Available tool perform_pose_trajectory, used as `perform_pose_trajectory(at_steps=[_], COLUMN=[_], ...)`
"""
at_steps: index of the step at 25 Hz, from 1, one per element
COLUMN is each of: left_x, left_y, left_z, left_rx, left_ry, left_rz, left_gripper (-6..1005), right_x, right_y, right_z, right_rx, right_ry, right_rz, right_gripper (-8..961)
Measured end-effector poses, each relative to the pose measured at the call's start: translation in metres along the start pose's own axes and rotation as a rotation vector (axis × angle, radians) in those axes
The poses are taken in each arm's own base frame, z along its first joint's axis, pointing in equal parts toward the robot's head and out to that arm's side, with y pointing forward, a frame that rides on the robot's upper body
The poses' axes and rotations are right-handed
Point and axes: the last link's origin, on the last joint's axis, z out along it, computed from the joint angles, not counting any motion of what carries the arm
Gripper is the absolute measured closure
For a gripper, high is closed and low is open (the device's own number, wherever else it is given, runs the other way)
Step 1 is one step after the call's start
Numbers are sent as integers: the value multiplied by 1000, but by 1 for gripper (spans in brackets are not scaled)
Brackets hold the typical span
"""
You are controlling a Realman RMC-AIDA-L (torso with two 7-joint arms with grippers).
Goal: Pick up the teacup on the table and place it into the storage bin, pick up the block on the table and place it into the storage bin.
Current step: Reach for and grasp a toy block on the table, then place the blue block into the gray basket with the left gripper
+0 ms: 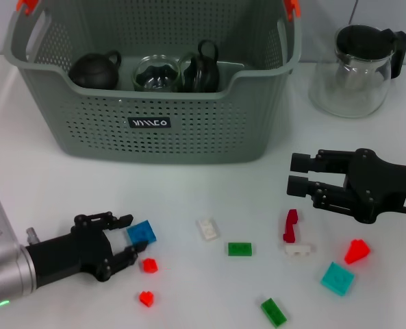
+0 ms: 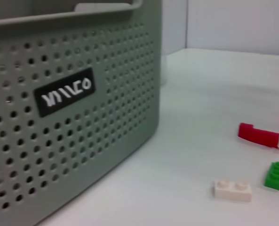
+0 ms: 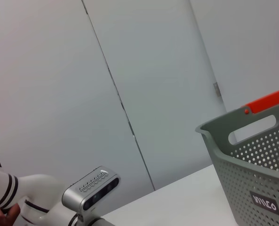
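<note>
The grey-green storage bin (image 1: 155, 130) stands at the back of the table. It holds a black teapot (image 1: 93, 70), a glass teacup (image 1: 155, 74) and a black cup (image 1: 201, 68). A blue block (image 1: 142, 233) lies flat on the table at the front left. My left gripper (image 1: 124, 238) is low over the table, open, its fingertips on either side of the blue block. My right gripper (image 1: 298, 173) hovers open and empty at the right, above a red block (image 1: 291, 225). The bin fills the left side of the left wrist view.
Loose blocks are scattered at the front: two small red (image 1: 148, 265), white (image 1: 207, 229), green (image 1: 239, 249), teal (image 1: 337, 278) and several others. A glass pitcher with a black lid (image 1: 357, 68) stands at the back right. The bin also shows in the right wrist view (image 3: 257, 179).
</note>
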Motion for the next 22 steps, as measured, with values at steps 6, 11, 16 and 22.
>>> perform_pose_trajectory(at_steps=[6,11,16,22], left_x=[1,1,2,11], left_y=[-3,-2,-2,-8], left_z=[0,1,-3,-22], left_rx=[-3,-10,-14,-18], left_ry=[-11,-13,-8,46], left_rz=[-8,-5,-12,-66], left_gripper=[482,578,599,600], right_x=[0,-1,-1,-1], right_y=[0,0,0,0], right_z=[-1,0,0,-1], right_rx=[-1,-4,-6,-3], right_ry=[0,0,0,-2], right_rz=[0,-1,-2,-3], right_gripper=[459,459,459,459])
